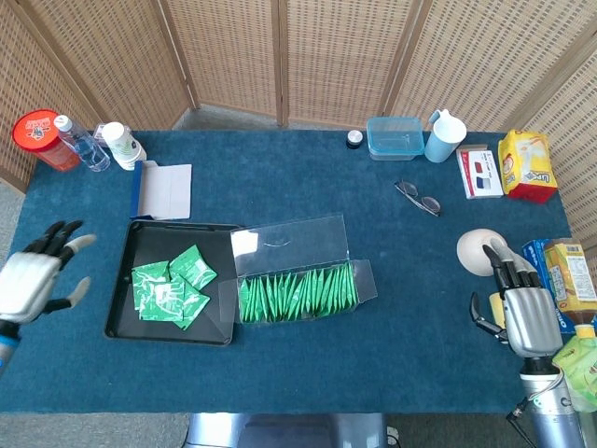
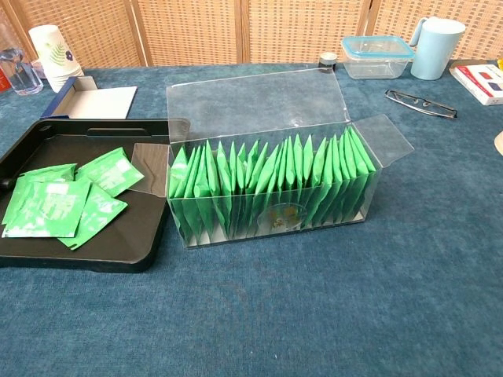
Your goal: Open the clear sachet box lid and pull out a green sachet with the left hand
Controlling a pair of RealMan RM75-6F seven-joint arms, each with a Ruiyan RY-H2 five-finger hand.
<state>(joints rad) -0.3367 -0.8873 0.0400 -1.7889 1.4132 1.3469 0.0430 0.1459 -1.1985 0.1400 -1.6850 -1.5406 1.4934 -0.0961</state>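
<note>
The clear sachet box [image 1: 297, 275] [image 2: 267, 181] stands mid-table with its lid [image 2: 255, 102] folded back and a row of upright green sachets [image 2: 271, 184] inside. Several loose green sachets [image 1: 170, 287] [image 2: 63, 200] lie flat in the black tray [image 1: 126, 327] [image 2: 86, 133] to the box's left. My left hand [image 1: 33, 280] hovers empty at the table's left edge, fingers spread, well clear of the tray; the chest view does not show it. Near the front right corner my right hand [image 1: 527, 313] hovers with fingers extended, holding nothing.
Glasses [image 1: 418, 198], a lidded clear container [image 1: 395, 137] and a light blue jug [image 1: 445, 136] sit at the back right. Snack packs [image 1: 528, 166] line the right edge. A bottle [image 1: 82, 143], cups [image 2: 53, 51] and a folder [image 1: 165, 189] stand back left.
</note>
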